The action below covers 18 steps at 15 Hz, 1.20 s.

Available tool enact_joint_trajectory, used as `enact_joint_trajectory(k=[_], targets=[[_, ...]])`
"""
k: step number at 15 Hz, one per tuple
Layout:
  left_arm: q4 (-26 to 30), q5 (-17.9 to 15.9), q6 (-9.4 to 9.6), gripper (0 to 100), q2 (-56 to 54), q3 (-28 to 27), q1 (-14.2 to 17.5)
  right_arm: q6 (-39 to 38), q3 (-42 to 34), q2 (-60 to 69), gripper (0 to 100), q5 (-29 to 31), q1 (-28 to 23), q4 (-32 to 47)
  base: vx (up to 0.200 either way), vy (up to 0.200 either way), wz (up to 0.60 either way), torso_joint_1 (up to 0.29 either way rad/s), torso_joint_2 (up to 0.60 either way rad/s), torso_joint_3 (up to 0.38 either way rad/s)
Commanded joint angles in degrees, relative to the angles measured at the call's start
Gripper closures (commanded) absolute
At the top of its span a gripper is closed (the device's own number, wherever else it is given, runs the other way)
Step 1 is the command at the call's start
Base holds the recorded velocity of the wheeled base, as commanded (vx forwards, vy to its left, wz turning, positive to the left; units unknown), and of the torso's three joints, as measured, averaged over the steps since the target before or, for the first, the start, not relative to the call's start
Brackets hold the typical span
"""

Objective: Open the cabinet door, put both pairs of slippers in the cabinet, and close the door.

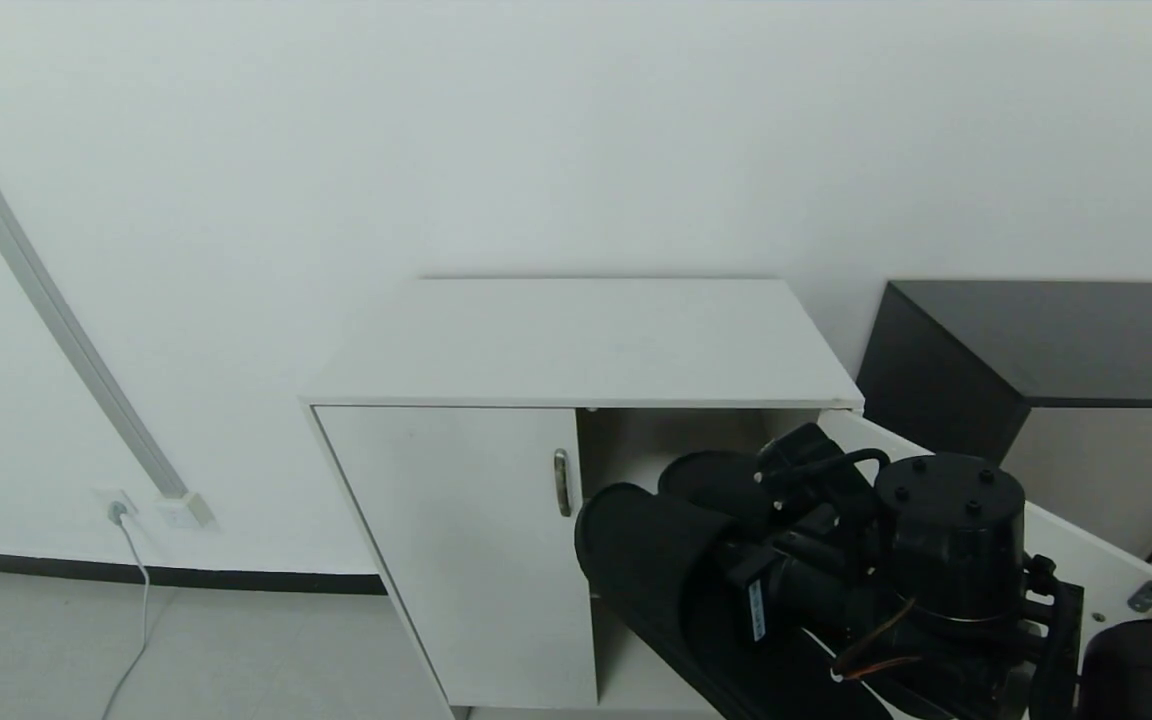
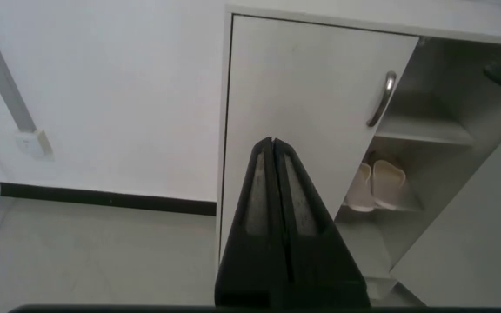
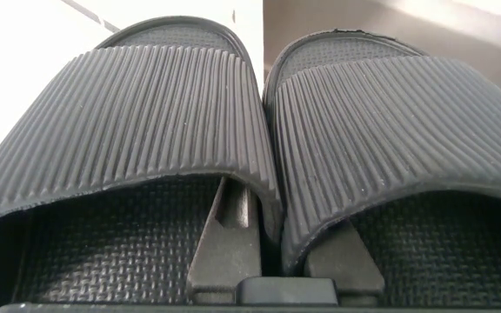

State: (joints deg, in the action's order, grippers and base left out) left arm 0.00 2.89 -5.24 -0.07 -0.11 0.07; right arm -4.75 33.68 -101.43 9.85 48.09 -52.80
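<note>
Ahead of the right claw [image 3: 275, 217] stands the white cabinet [image 1: 576, 340]. Its right door [image 1: 1066, 540] is swung open alongside that claw, and its left door [image 1: 456, 540] is shut. Off to the claw's right, past the open door, sits a dark cabinet [image 1: 1036, 350] against the same wall.

The right claw is clenched on the pair of black slippers [image 1: 656, 560]. One finger [image 3: 224, 243] lies inside each slipper under the ribbed strap, and the two inner side walls are pinched together between them. The pair sits side by side with toes pointing away from the claw, held up at the mouth of the open compartment.

The left claw [image 2: 273, 174] has its fingers pressed together with nothing between them, and it points at the shut door. Beyond it and to its right, inside the open half, a pair of white slippers [image 2: 377, 184] rests on a lower shelf beneath an upper shelf [image 2: 424, 130]. A metal handle [image 1: 562, 482] sits on the shut door's inner edge.
</note>
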Motion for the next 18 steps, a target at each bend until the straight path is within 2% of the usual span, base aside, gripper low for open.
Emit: enact_joint_trajectory(k=[1,10,18], targets=[[0.0,0.01,-0.03,100,0.07,0.02,0.01,0.01,-0.02,-0.09,100,-0.09,0.07,-0.02,0.0,0.0,0.0,-0.222,0.54,0.32],[0.0,0.01,-0.03,100,0.07,0.02,0.01,-0.08,-0.37,-0.62,100,-0.27,0.07,-0.02,0.0,0.0,0.0,-0.188,0.51,0.313],[0.0,0.01,0.06,100,0.07,-0.07,0.01,0.01,-0.37,-0.97,100,-0.36,0.07,-0.02,0.0,0.0,0.0,-0.129,0.47,0.337]])
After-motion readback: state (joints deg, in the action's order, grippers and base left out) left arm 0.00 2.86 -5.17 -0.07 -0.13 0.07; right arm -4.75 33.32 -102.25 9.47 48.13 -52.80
